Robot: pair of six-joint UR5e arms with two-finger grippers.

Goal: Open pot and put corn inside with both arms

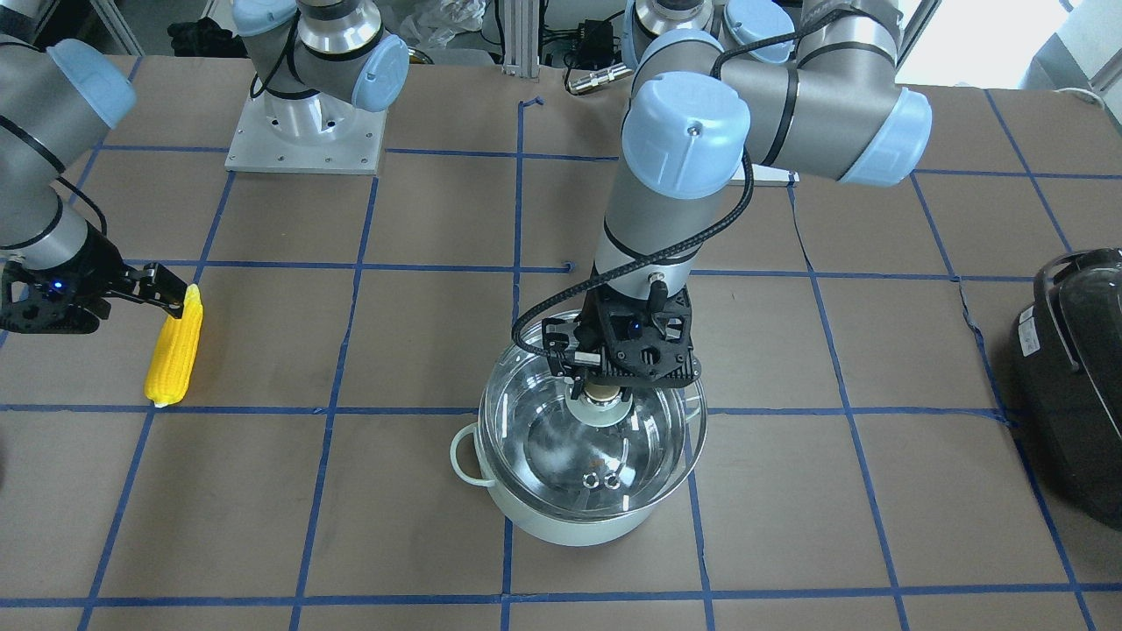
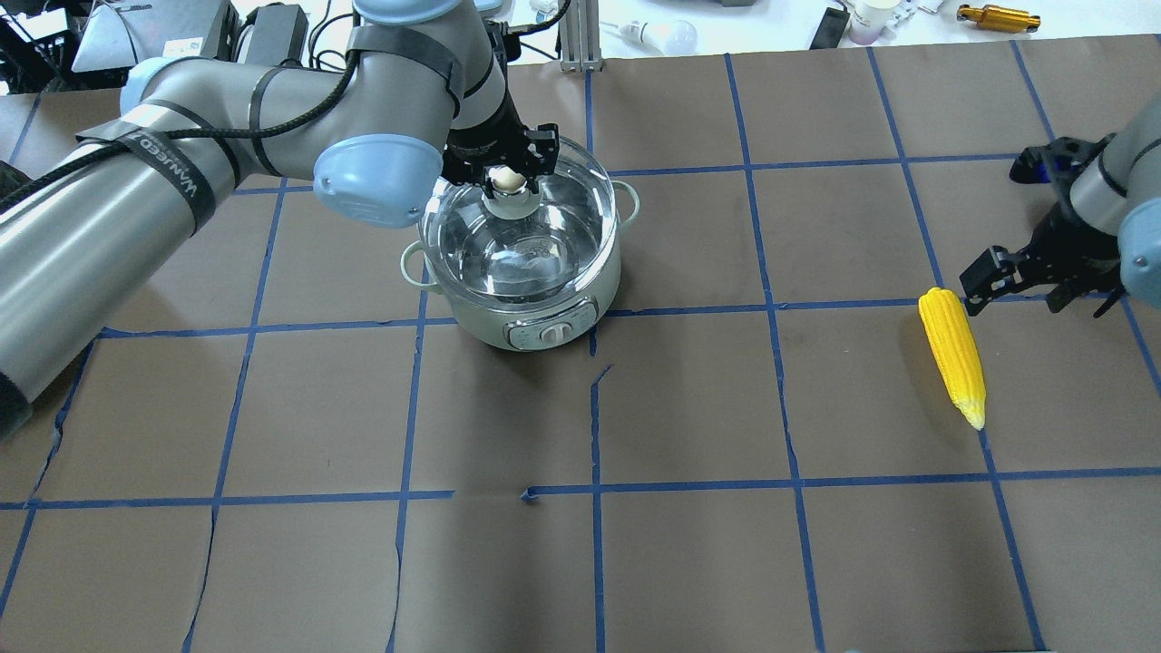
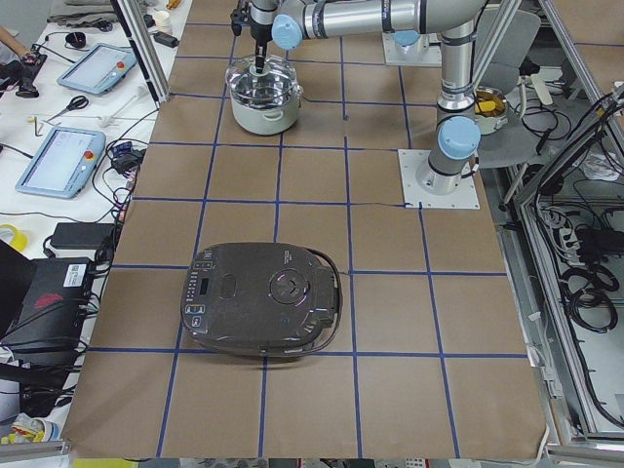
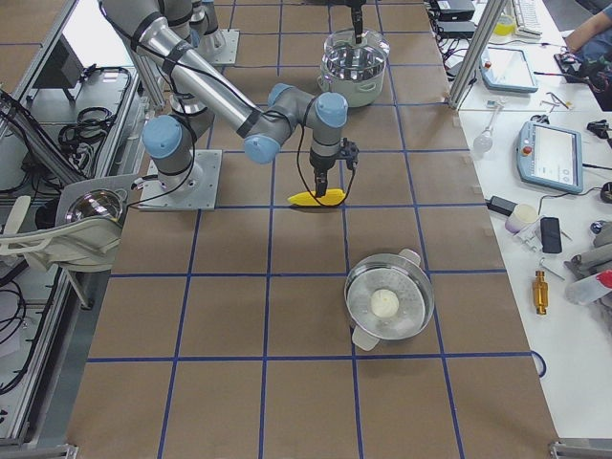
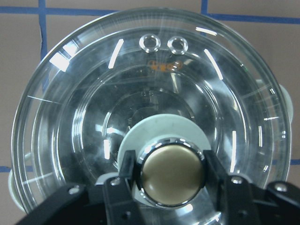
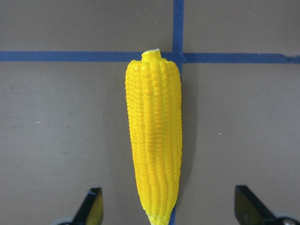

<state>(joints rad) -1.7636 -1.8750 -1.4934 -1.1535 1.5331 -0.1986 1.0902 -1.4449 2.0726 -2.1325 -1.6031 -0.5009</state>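
Note:
The pale green pot (image 1: 561,524) stands mid-table, also in the overhead view (image 2: 544,313). Its clear glass lid (image 1: 543,438) seems tilted and slightly raised off the rim. My left gripper (image 1: 600,381) is shut on the lid's brass knob (image 5: 171,174), one finger (image 5: 123,183) on each side. The yellow corn (image 1: 175,350) lies flat on the table, far from the pot, and shows in the overhead view (image 2: 952,354). My right gripper (image 6: 171,206) is open, with its fingers well above the corn (image 6: 153,136). It does not touch the corn.
A black appliance with a handle (image 1: 1074,386) sits at the table end on my left. A steel pan holding a white ball (image 4: 387,304) sits beyond the corn on my right. Blue tape lines cross the brown table (image 2: 689,408).

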